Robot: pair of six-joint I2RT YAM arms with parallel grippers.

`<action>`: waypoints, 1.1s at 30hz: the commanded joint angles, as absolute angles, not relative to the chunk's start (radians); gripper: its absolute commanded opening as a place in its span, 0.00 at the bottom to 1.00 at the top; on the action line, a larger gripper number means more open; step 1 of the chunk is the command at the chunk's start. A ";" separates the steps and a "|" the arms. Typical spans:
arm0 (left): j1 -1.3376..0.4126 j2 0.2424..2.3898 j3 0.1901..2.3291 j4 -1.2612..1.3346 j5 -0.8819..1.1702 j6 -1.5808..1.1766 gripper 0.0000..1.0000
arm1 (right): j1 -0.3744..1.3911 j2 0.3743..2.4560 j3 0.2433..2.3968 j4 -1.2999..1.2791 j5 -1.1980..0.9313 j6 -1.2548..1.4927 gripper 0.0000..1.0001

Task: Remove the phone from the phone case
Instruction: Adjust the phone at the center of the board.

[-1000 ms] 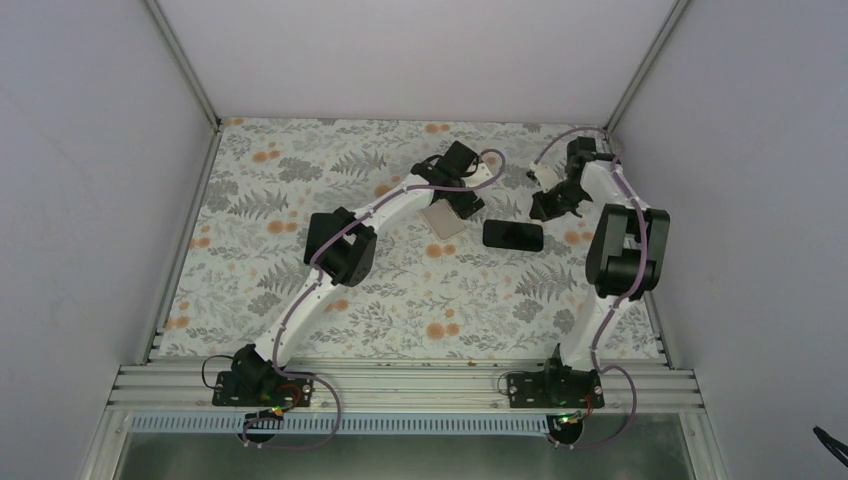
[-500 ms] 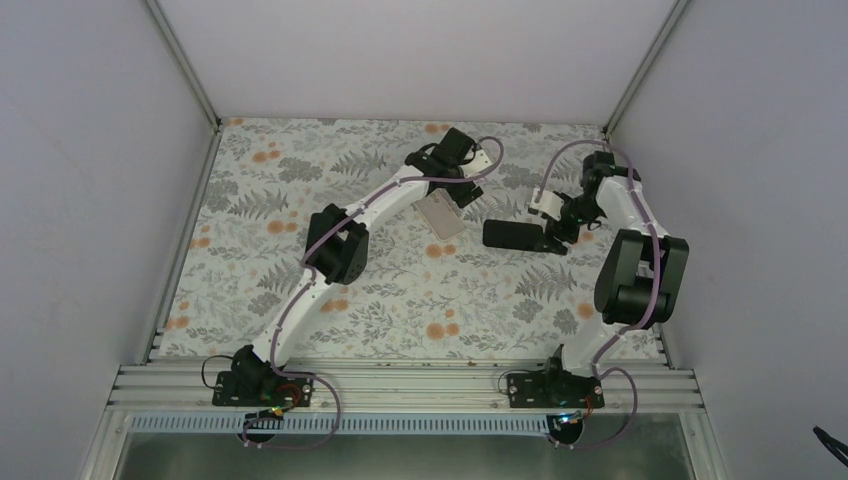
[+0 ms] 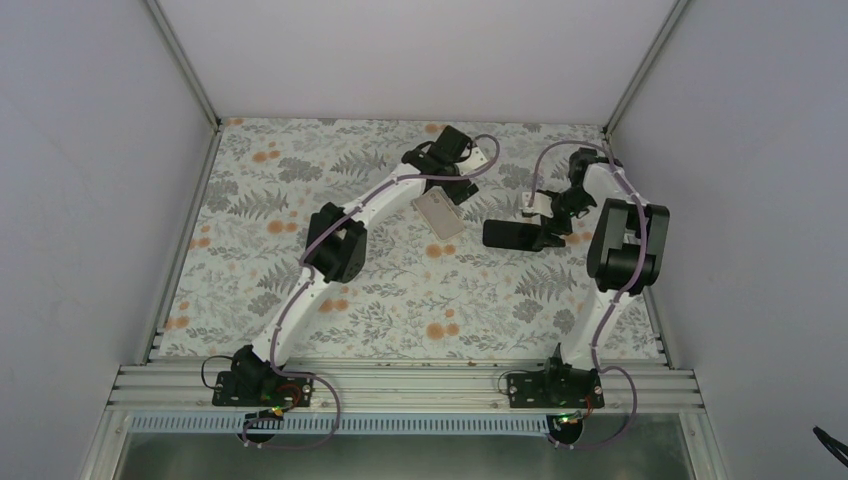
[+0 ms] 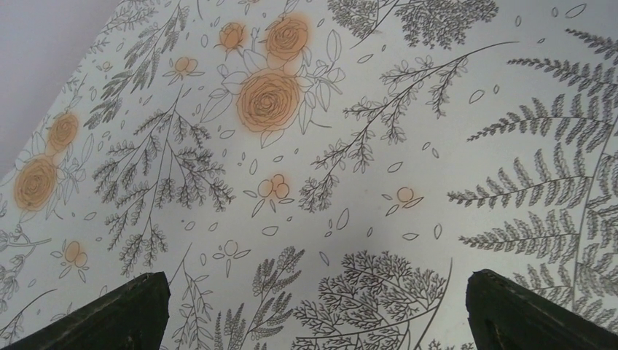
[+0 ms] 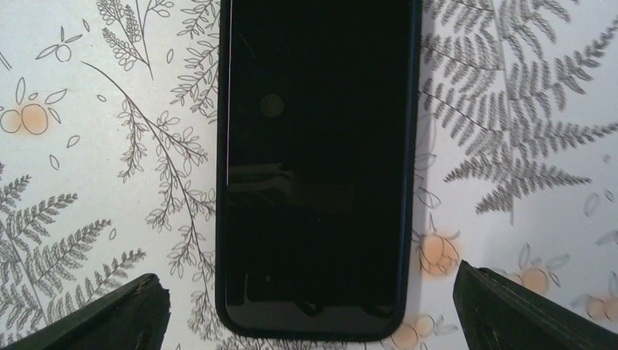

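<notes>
The phone (image 5: 317,160) lies flat and screen up on the tabletop (image 5: 95,146), right of centre. It is already out of its case (image 5: 310,334). In the top view its long axis runs left to right, and the right tool (image 3: 545,226) sits over its right end. In the wrist view the phone stretches straight away from that tool, its near short end between the two fingers. Those fingers stand wide, each clear of a long edge, holding nothing. The right arm is plainly nearer, folded, with its wrist pitched down at the phone. The left tool (image 3: 448,190), equally wide and empty, hangs near the far end of the pale case (image 3: 437,213) to the phone's left. Its camera shows only tabletop.
</notes>
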State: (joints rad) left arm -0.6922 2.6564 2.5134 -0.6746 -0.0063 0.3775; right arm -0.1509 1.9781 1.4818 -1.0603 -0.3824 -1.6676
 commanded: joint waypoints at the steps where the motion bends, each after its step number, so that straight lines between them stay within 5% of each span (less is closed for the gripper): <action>1: -0.680 2.615 2.499 -0.674 -0.016 0.382 1.00 | -0.123 2.014 1.501 -1.047 -0.386 -1.679 1.00; 33: -0.655 2.620 2.525 -0.686 0.031 0.347 1.00 | -0.090 2.089 1.493 -1.128 -0.350 -1.547 1.00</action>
